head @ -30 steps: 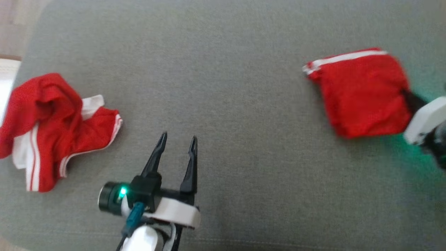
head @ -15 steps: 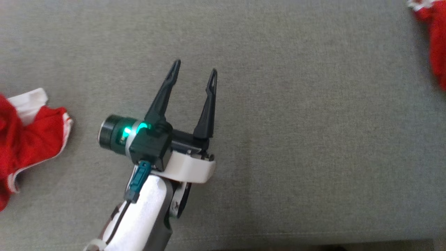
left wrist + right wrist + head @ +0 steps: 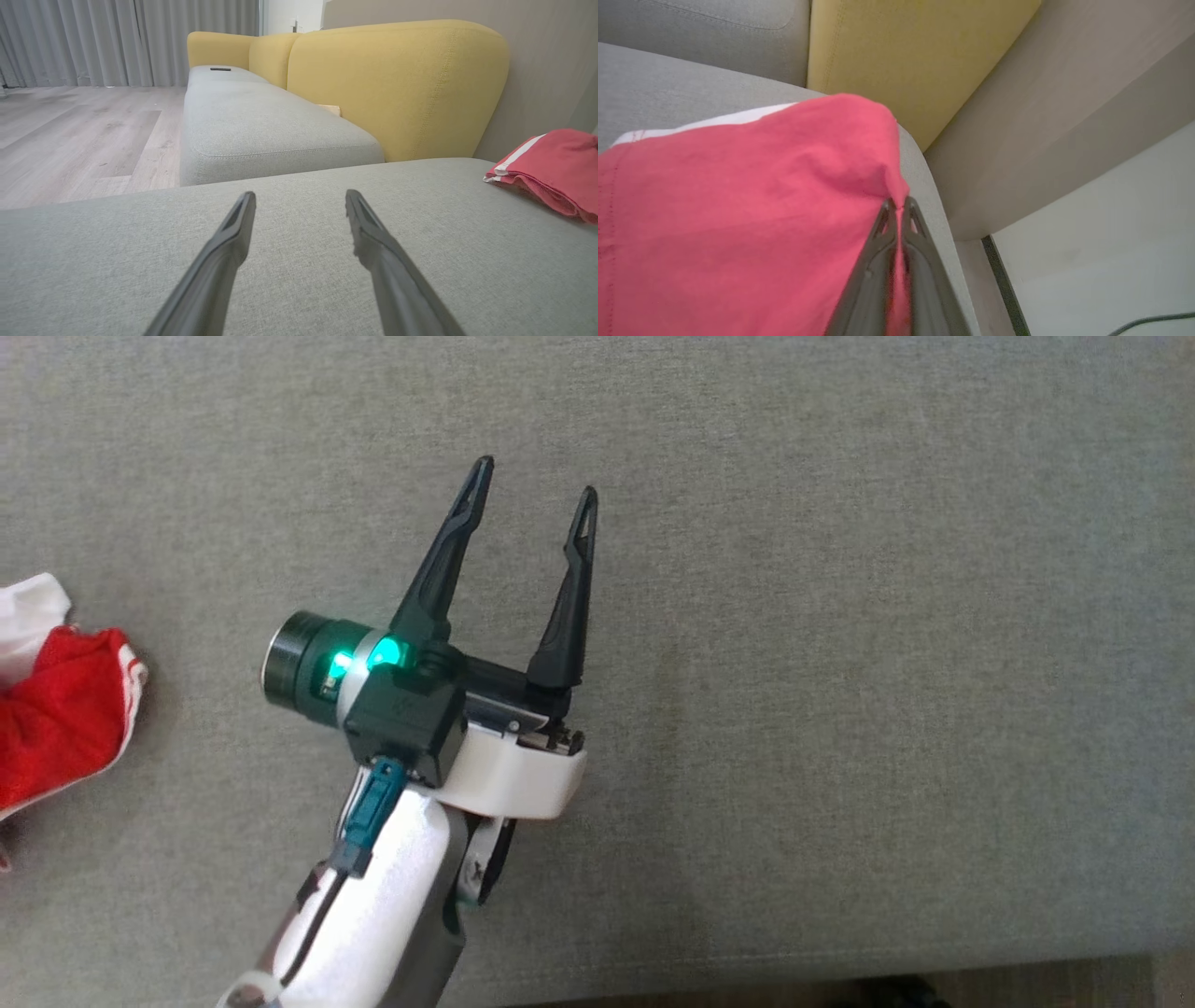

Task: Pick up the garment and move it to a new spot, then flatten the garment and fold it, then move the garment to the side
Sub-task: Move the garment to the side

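The folded red garment [image 3: 738,196] with a white stripe lies at the right end of the grey seat cushion [image 3: 840,663]. My right gripper [image 3: 899,202] is shut on its near corner, and red cloth shows between the fingers. In the left wrist view the same folded garment [image 3: 556,163] sits at the right edge. My left gripper [image 3: 536,478] hovers open over bare cushion with nothing between its fingers [image 3: 300,195].
A second, crumpled red and white garment [image 3: 56,709] lies at the left edge of the head view. Yellow backrests [image 3: 397,84] stand behind the cushion. The cushion's rounded edge [image 3: 924,186] drops off just beside my right gripper. Wooden floor [image 3: 70,130] lies beyond.
The head view has shifted, so the folded garment and my right arm have slid out on the right and the crumpled one sits at the left edge. My left gripper stays open.
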Available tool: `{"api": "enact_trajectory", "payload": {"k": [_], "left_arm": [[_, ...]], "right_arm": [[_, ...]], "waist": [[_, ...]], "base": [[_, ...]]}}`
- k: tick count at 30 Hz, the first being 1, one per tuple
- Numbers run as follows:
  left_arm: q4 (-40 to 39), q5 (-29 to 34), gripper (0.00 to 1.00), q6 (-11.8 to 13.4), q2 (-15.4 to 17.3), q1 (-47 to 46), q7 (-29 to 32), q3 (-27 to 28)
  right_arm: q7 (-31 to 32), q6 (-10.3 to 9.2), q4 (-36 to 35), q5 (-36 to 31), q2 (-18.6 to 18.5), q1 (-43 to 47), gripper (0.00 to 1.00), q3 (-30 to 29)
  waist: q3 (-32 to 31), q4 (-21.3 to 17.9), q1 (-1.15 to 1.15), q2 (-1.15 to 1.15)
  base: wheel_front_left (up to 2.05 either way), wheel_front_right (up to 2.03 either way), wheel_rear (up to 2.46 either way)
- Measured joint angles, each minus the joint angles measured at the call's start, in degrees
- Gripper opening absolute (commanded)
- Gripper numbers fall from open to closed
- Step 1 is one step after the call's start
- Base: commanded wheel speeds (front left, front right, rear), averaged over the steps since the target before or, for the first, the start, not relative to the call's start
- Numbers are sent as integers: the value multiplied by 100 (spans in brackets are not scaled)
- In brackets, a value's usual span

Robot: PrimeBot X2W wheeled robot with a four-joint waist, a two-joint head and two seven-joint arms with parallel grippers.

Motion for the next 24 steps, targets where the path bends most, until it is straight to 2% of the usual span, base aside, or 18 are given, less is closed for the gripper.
{"api": "enact_trajectory", "payload": {"k": [3, 6, 13, 18, 24], "left_arm": [[22, 9, 100, -3, -1, 1, 0, 18], [45, 8, 100, 5, -2, 40, 0, 66], [407, -131, 100, 103, -9, 661, 0, 446], [835, -229, 100, 76, 16, 1210, 1, 758], [1026, -368, 100, -30, 29, 1695, 1, 1134]], "right_arm": [[-156, 0, 359, -255, 97, -113, 100, -191], [-267, 0, 626, -474, 389, -190, 100, -320], [-404, 0, 671, -646, 1720, 14, 100, -472], [-452, 0, 227, -655, 2526, 728, 100, -634], [-463, 0, -1249, -637, 3219, 2025, 100, -1189]], "waist": [[-67, 61, 0, 0], [-223, 110, 0, 0], [-879, 160, 0, 0], [-1494, 166, -1, 0], [-2262, 203, -1, 0]], "base": [[0, 0, 0], [0, 0, 0], [0, 0, 0], [0, 0, 0], [0, 0, 0]]}}
